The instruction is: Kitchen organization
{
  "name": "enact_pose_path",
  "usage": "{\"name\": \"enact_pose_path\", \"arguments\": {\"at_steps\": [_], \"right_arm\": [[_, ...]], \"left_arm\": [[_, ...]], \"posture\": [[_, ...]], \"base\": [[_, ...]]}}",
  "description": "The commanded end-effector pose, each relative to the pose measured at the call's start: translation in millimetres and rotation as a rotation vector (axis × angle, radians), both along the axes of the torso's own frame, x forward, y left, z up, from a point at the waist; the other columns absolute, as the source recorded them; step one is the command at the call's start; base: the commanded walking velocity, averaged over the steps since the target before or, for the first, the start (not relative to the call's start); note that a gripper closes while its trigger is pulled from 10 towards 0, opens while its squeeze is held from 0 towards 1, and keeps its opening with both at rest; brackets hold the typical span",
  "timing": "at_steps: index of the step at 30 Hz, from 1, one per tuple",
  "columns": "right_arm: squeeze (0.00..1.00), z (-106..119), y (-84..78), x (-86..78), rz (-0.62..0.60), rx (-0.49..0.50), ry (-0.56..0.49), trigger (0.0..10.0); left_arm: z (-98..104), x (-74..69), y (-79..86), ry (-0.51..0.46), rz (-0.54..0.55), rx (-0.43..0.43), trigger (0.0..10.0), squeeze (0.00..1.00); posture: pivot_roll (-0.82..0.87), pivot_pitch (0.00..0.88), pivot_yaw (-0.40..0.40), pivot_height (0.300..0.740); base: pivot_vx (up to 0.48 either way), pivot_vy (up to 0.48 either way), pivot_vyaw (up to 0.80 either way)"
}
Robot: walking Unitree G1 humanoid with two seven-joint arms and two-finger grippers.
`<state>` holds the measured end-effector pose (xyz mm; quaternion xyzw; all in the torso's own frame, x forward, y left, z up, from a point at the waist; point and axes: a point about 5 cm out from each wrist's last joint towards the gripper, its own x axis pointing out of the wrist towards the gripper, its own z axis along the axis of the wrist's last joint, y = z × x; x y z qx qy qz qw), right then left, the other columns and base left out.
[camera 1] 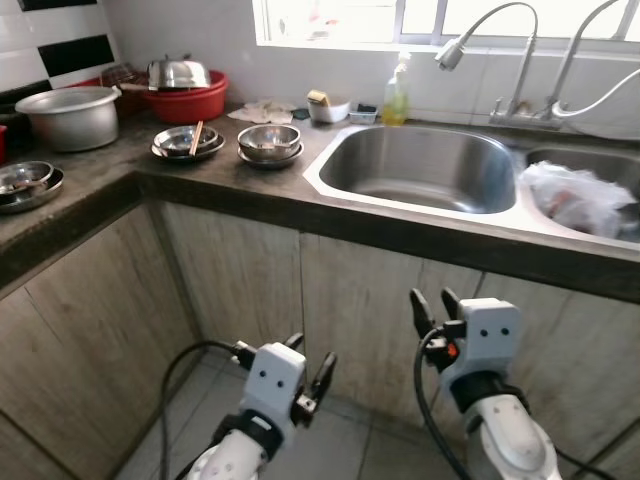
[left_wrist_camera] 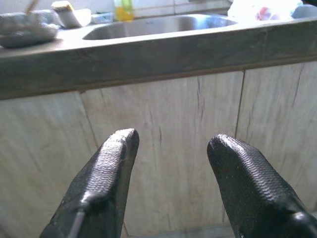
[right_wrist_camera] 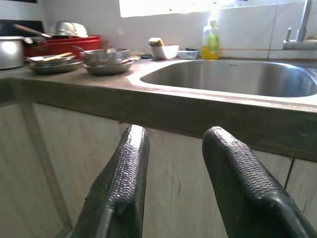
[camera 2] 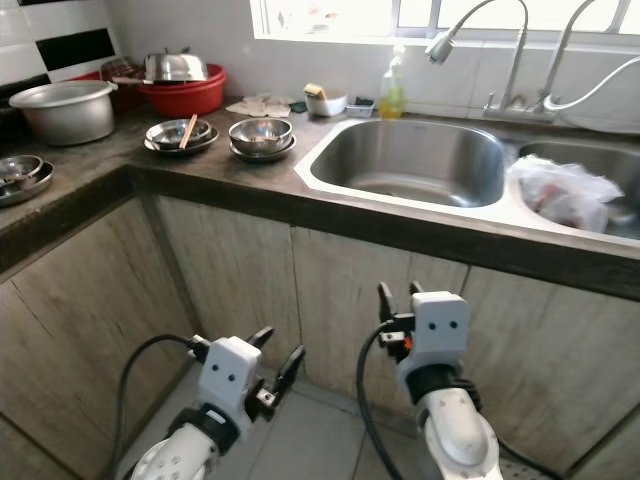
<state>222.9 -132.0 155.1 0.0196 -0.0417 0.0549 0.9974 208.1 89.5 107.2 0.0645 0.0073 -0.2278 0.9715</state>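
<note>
The dark stone L-shaped counter (camera 1: 110,175) ran along the wall, carrying the double stainless sink (camera 1: 420,170); head views showed a white plastic bag (camera 1: 580,198) in its right basin. Stacked steel bowls (camera 1: 269,143) sat left of the sink. Both the left gripper (camera 1: 310,375) and the right gripper (camera 1: 432,305) hung below the counter, fingers apart, empty, pointing at the cabinet doors (left_wrist_camera: 163,144).

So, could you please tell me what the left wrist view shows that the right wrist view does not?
Left wrist view: the open left pincer and a white bag beyond the sink. Right wrist view: the open right pincer, a red basin, a pot and a tap base. Shared: the sink, soap bottle, steel bowls, counter edge and cabinet doors.
</note>
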Motion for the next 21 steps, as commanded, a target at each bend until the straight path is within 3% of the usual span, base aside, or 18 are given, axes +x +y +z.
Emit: {"name": "enact_pose_path", "arguments": {"at_steps": [1,6,21], "right_arm": [[0.0,-2.0,-3.4,0.9,-0.009,-0.019,0.008,10.0],[0.0,-3.4,-3.6,1.0,-0.009,-0.025,0.013,10.0],[0.0,-7.1,-2.5,1.4,-0.009,-0.031,0.028,10.0]], "left_arm": [[0.6,-0.5,-4.3,-0.001,-0.009,-0.006,10.0,0.0],[-0.1,-0.4,-4.5,0.005,-0.01,0.002,10.0,0.0],[0.7,0.8,-1.5,0.01,0.01,-0.003,10.0,0.0]], "posture": [[0.02,0.0,0.001,0.74],[0.02,0.0,-0.002,0.74],[0.04,0.0,0.002,0.74]], "base": [[-0.292,0.0,0.0],[-0.285,0.0,0.0],[0.0,0.0,0.0]]}}
